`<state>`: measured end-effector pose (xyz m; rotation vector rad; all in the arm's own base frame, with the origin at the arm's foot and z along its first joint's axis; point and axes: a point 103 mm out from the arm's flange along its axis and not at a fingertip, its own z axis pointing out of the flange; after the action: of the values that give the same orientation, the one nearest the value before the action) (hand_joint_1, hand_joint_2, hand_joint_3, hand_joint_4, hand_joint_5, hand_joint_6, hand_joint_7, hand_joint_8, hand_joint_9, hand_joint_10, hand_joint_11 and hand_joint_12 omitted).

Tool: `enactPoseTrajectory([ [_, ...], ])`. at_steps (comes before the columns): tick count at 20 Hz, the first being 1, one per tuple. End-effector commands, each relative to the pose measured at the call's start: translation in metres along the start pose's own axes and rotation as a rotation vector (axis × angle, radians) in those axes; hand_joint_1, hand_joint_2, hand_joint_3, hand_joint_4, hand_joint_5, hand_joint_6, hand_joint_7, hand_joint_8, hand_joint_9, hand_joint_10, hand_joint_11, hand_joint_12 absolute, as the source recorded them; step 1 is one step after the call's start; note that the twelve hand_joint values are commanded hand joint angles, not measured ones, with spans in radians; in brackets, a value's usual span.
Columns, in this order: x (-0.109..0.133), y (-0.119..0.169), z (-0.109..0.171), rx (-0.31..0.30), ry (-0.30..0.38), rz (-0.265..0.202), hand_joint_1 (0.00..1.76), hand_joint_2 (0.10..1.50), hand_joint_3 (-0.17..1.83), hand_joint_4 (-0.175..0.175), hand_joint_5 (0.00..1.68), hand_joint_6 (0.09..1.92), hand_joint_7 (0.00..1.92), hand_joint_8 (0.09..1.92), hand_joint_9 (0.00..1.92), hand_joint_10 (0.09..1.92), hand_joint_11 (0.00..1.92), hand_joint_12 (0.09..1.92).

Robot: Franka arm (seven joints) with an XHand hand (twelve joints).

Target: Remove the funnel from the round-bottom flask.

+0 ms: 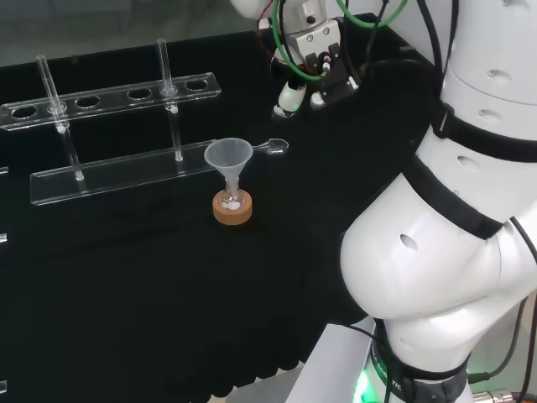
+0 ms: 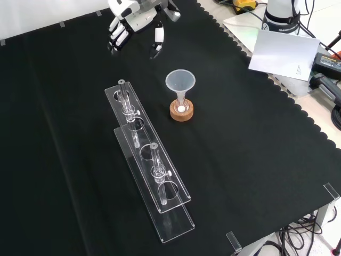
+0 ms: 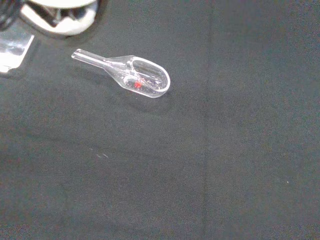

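1. Sitting untouched: funnel (image 1: pixel 226 158) upright with its stem down in the neck of the small round-bottom flask (image 1: pixel 232 201), flask resting on a cork ring stand (image 1: pixel 232 211) near the middle of the bench (image 1: pixel 126 285).
2. Hovering well apart from the funnel: hand (image 2: pixel 128 21), up at the top of the front view, to the right of the funnel in the head view, fingers hanging relaxed and spread, holding nothing.
3. Judging progress: nothing done yet; approaching, closing on the funnel's cone and lifting it straight out all remaining.
4. Lying on the cloth between hand and funnel: a clear glass scoop (image 3: pixel 135 78) with a small red speck inside, close below the wrist camera.
5. Standing to the left of the flask in both head and front views: a clear acrylic test tube rack (image 2: pixel 152 181) carrying two glass tubes (image 2: pixel 126 104).
6. Covering the bench: black cloth with a scalloped edge; beyond it in the front view, a sheet of white paper (image 2: pixel 285 53) and cables.
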<state>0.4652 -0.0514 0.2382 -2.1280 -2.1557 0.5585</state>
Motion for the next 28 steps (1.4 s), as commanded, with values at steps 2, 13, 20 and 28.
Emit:
enactPoseTrajectory([
  [2,0.014,-0.032,-0.017,-0.021,-0.012,0.012,0.82,0.6,0.52,-0.046,0.43,0.16,0.26,0.66,0.82,0.09,0.45,1.28],
  [13,0.046,-0.085,-0.042,0.029,0.024,-0.032,0.73,0.59,0.5,-0.034,0.3,0.09,0.17,0.64,0.74,0.09,0.44,1.34],
  [20,0.08,-0.104,-0.043,0.074,0.013,-0.085,0.66,0.6,0.43,-0.024,0.24,0.09,0.08,0.64,0.67,0.09,0.45,1.38],
  [28,0.114,-0.102,-0.033,0.148,-0.008,-0.121,0.64,0.61,0.37,-0.011,0.17,0.09,0.0,0.56,0.56,0.09,0.46,1.4],
])
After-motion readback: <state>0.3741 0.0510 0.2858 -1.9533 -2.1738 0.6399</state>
